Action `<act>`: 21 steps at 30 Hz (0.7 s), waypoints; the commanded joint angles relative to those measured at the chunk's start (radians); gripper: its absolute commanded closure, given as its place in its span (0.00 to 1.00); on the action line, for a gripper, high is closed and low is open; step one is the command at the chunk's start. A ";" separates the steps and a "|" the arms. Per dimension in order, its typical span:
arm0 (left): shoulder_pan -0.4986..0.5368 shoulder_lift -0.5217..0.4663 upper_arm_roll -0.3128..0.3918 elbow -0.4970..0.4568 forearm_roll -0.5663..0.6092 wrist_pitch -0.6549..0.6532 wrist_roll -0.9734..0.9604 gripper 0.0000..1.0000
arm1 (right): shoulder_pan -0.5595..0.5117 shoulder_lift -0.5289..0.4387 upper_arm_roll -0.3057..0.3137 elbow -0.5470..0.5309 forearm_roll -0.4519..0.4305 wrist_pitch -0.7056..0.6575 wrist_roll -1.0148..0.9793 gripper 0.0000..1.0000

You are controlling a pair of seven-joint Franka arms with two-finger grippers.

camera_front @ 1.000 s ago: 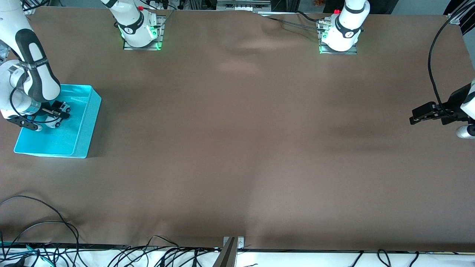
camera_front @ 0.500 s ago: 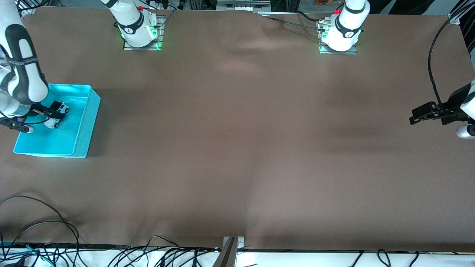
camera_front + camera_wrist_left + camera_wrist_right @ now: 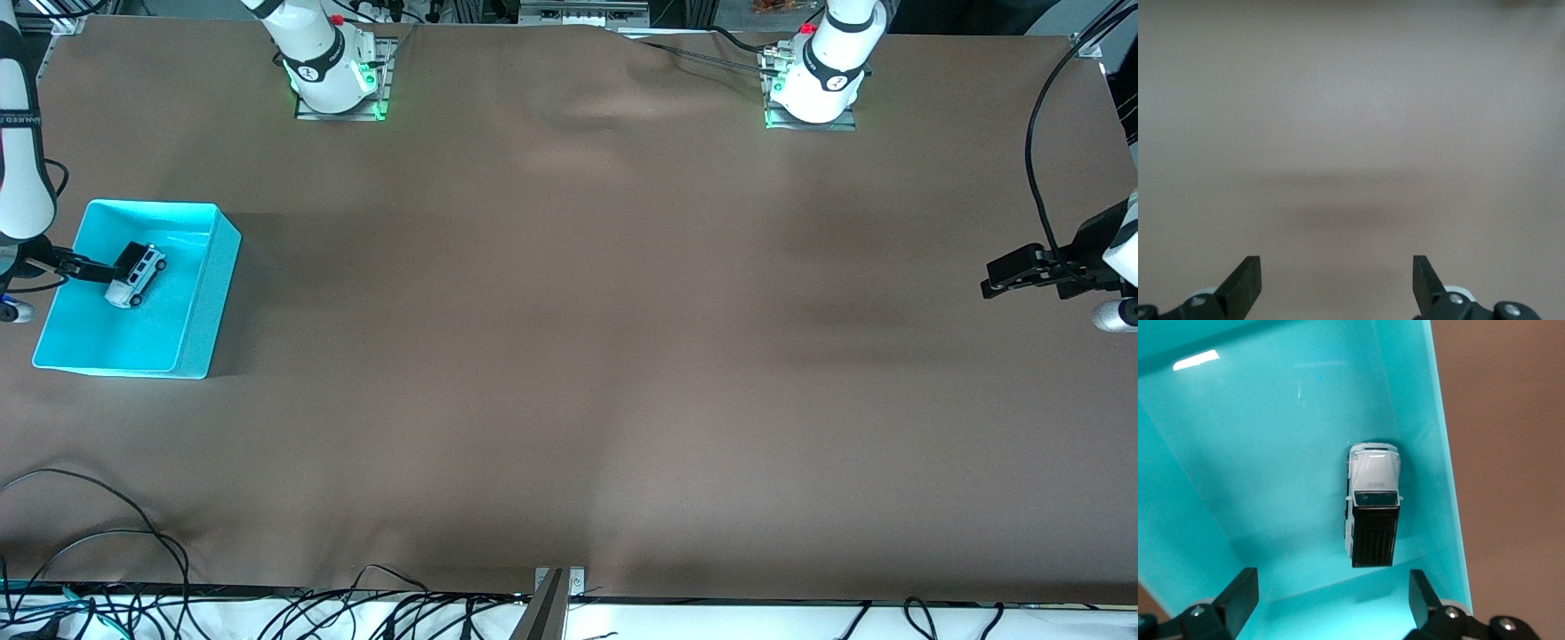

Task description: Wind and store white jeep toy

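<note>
right gripper (image 3: 84, 267) let go of the toy car (image 3: 135, 275) and backed off toward the bin's (image 3: 200, 311) edge, fingers spread.

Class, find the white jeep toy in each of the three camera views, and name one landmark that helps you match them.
Front view: the jeep lies in the turquoise bin, at the right arm's end of the table.
Left wrist view: not in it; only bare table.
Right wrist view: the jeep seen from above, beside a bin wall.
Shared landmark: the bin, in the front and right wrist views.

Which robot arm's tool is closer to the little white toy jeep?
Right. The right tool, open, is beside the small white toy jeep in the turquoise plastic bin; the left tool waits at the table's left-arm end.
</note>
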 commanded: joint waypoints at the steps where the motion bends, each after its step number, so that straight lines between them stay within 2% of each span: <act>1: -0.003 -0.007 -0.001 -0.001 0.000 -0.011 -0.013 0.00 | -0.009 -0.075 0.041 0.003 -0.010 -0.067 0.016 0.00; 9: -0.003 -0.007 -0.001 -0.001 0.002 -0.011 -0.013 0.00 | -0.009 -0.172 0.104 0.020 -0.008 -0.140 0.033 0.00; 21: -0.003 -0.007 -0.001 -0.001 0.000 -0.011 -0.013 0.00 | 0.039 -0.302 0.123 0.038 -0.005 -0.257 0.034 0.00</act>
